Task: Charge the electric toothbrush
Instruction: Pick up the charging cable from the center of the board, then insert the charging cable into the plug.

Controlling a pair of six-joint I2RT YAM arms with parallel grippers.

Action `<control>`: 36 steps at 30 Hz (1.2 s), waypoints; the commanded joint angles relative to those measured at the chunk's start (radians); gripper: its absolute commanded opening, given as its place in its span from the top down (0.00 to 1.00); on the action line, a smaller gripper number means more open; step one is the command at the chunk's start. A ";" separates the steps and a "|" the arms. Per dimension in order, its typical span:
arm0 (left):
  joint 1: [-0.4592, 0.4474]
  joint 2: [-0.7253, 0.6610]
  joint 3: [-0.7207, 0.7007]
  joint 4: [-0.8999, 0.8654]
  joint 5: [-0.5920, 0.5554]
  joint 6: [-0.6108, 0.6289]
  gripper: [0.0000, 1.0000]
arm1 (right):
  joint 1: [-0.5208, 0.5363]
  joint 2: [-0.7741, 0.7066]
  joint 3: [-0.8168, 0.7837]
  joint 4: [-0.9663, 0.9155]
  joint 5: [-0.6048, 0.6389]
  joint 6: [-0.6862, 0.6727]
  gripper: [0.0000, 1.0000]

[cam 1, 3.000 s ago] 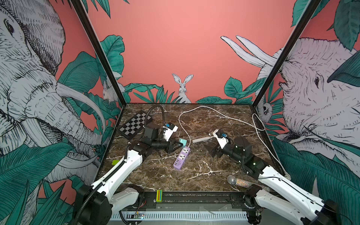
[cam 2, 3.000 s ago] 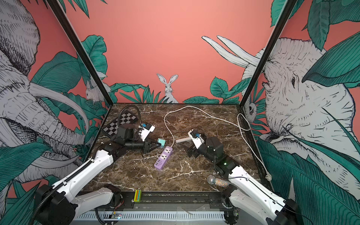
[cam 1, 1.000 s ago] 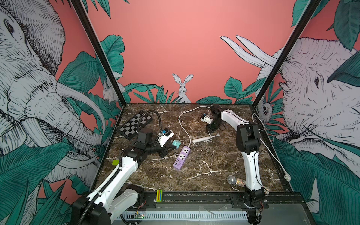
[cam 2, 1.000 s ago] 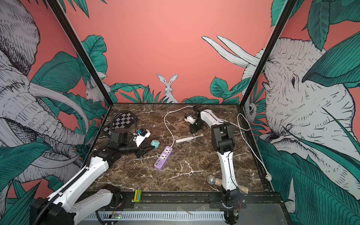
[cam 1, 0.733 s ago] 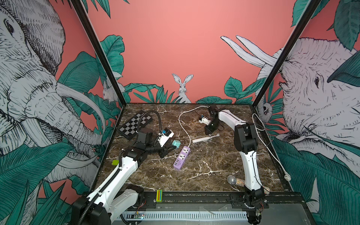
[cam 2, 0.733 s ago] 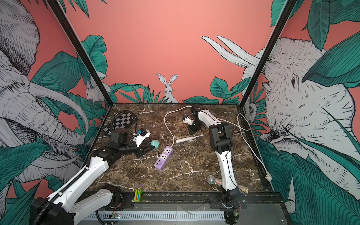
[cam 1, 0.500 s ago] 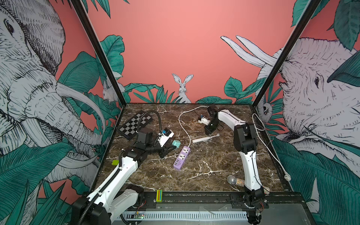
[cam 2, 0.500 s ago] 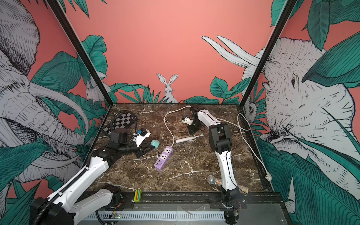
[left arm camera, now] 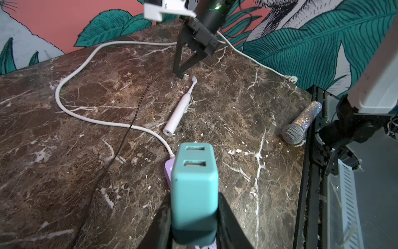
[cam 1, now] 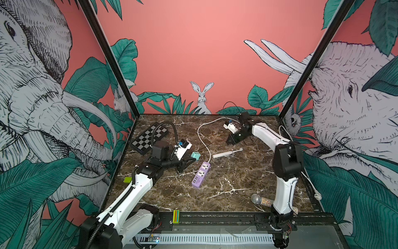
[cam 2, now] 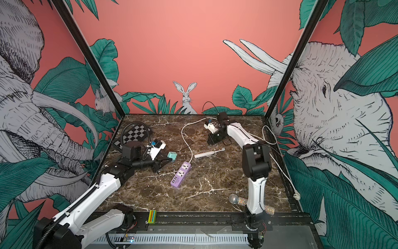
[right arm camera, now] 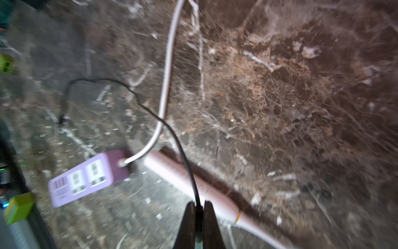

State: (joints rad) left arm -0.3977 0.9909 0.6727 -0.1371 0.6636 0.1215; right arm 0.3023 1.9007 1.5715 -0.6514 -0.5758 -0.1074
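The electric toothbrush lies flat mid-table, a slim pale-pink wand with its bristle head toward the far right. My right gripper hovers just behind it, shut on a thin black cable that trails across the marble. On the left, my left gripper is shut on a teal USB charger block, held just above the far end of the purple power strip.
The strip's white cord loops toward the back wall. A chessboard lies at the far left and a glittery microphone at the front right beside the right arm's base. A white cable runs along the right edge.
My right gripper has closed on the thin black cable and moved lower and toward the back of the table. The left arm and its charger block have stayed put.
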 commanded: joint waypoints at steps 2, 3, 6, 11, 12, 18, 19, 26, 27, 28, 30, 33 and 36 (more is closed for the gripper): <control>-0.103 -0.005 -0.068 0.283 -0.112 -0.032 1.00 | -0.002 -0.258 -0.293 0.602 -0.196 0.459 1.00; -0.131 -0.001 -0.072 0.310 -0.138 0.013 1.00 | -0.002 -0.292 -0.356 0.705 -0.183 0.558 1.00; -0.157 0.018 -0.089 0.434 -0.212 0.068 1.00 | 0.021 -0.411 -0.519 0.997 -0.116 0.780 1.00; -0.161 0.085 -0.127 0.648 -0.230 0.221 1.00 | 0.126 -0.539 -0.643 1.166 0.070 0.794 1.00; -0.161 0.103 -0.125 0.671 -0.218 0.255 1.00 | 0.141 -0.554 -0.663 1.212 0.091 0.783 1.00; -0.162 0.158 -0.124 0.806 -0.239 0.273 1.00 | 0.231 -0.573 -0.737 1.442 0.234 0.814 1.00; -0.164 0.165 -0.118 0.807 -0.249 0.266 1.00 | 0.252 -0.577 -0.744 1.448 0.262 0.786 1.00; -0.164 0.192 -0.101 0.847 -0.261 0.211 1.00 | 0.368 -0.532 -0.779 1.598 0.410 0.648 1.00; -0.163 0.193 -0.098 0.846 -0.259 0.206 1.00 | 0.382 -0.517 -0.788 1.646 0.422 0.646 1.00; -0.164 0.192 -0.093 0.841 -0.261 0.199 1.00 | 0.396 -0.508 -0.793 1.672 0.437 0.642 1.00; -0.164 0.186 -0.086 0.832 -0.290 0.173 1.00 | 0.426 -0.494 -0.793 1.702 0.464 0.613 1.00; -0.165 0.183 -0.080 0.821 -0.311 0.138 1.00 | 0.471 -0.494 -0.793 1.698 0.506 0.551 1.00; -0.166 0.178 -0.067 0.805 -0.308 0.115 1.00 | 0.491 -0.487 -0.796 1.703 0.537 0.525 1.00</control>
State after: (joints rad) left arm -0.5560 1.1900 0.5671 0.6376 0.3687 0.2779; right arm 0.7742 1.4109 0.7784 0.9543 -0.0994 0.4797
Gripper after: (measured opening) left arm 0.292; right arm 0.056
